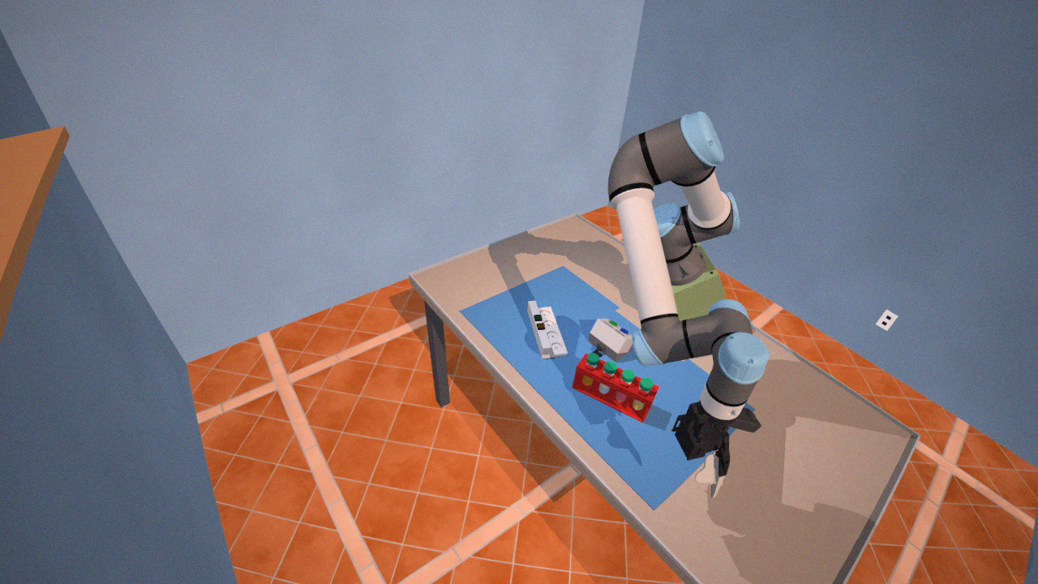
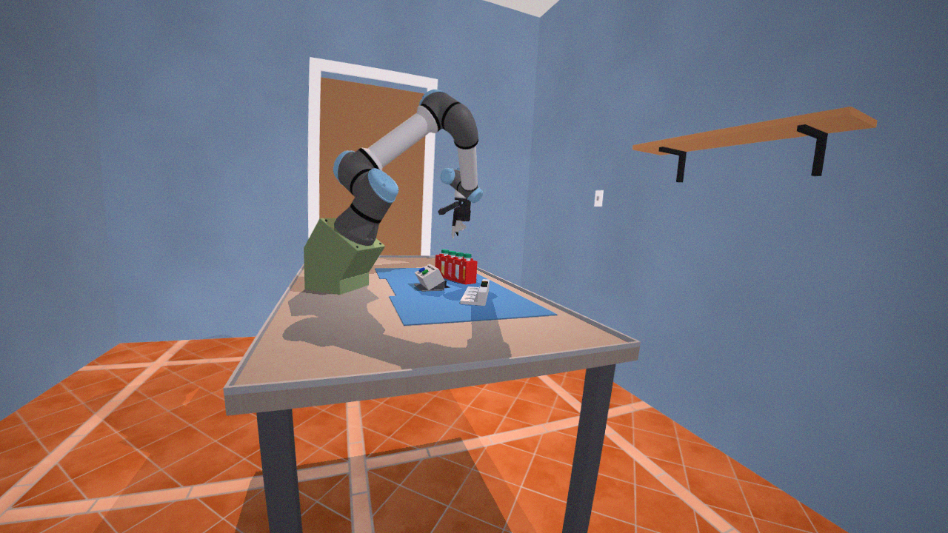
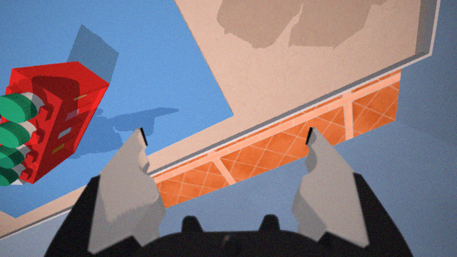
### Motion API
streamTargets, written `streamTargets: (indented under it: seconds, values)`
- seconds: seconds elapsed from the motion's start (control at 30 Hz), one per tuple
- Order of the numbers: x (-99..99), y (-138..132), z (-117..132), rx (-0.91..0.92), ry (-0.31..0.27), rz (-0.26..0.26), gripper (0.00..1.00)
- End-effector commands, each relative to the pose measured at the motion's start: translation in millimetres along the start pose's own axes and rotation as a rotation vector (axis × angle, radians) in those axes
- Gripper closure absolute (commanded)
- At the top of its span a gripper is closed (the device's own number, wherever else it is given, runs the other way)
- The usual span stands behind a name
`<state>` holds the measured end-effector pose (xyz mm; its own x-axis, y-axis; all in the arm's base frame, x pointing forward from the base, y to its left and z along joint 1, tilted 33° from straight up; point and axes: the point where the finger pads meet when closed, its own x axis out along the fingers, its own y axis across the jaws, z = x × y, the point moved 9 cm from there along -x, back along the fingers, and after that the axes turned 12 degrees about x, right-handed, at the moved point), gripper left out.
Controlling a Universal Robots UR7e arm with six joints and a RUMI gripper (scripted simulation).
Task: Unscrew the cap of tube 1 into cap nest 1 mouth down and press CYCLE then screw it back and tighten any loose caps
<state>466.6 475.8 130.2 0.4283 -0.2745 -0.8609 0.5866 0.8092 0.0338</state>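
Observation:
The red decapping station (image 1: 615,387) stands on the blue mat (image 1: 581,362) and holds several tubes with green caps (image 1: 593,358). It also shows in the wrist view (image 3: 53,118) at the left and in the exterior view (image 2: 455,266). The white cap tray (image 1: 546,329) lies farther back on the mat, its nests empty as far as I can tell. The key housing (image 1: 609,335) sits between the tray and the arm. My gripper (image 1: 714,472) hangs well above the table, off the station's right end, over the table's edge. Its fingers are wide open with nothing between them.
The arm's green base block (image 1: 697,290) stands at the table's back edge. The table has a raised rim (image 3: 285,111). In the exterior view the cap tray (image 2: 475,294) and key housing (image 2: 429,276) sit in front of the station. A door and a wall shelf are far off.

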Motion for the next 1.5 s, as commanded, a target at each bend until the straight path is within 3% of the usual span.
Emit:
streamTargets:
  seconds: [0.0,0.53,0.57,1.47]
  values:
    - [-0.8,0.3,0.1,0.000,0.000,0.002,0.00]
    - [-0.8,0.3,0.1,0.000,0.000,0.002,0.00]
    - [-0.8,0.3,0.1,0.000,0.000,0.002,0.65]
    - [-0.8,0.3,0.1,0.000,0.000,0.002,0.65]
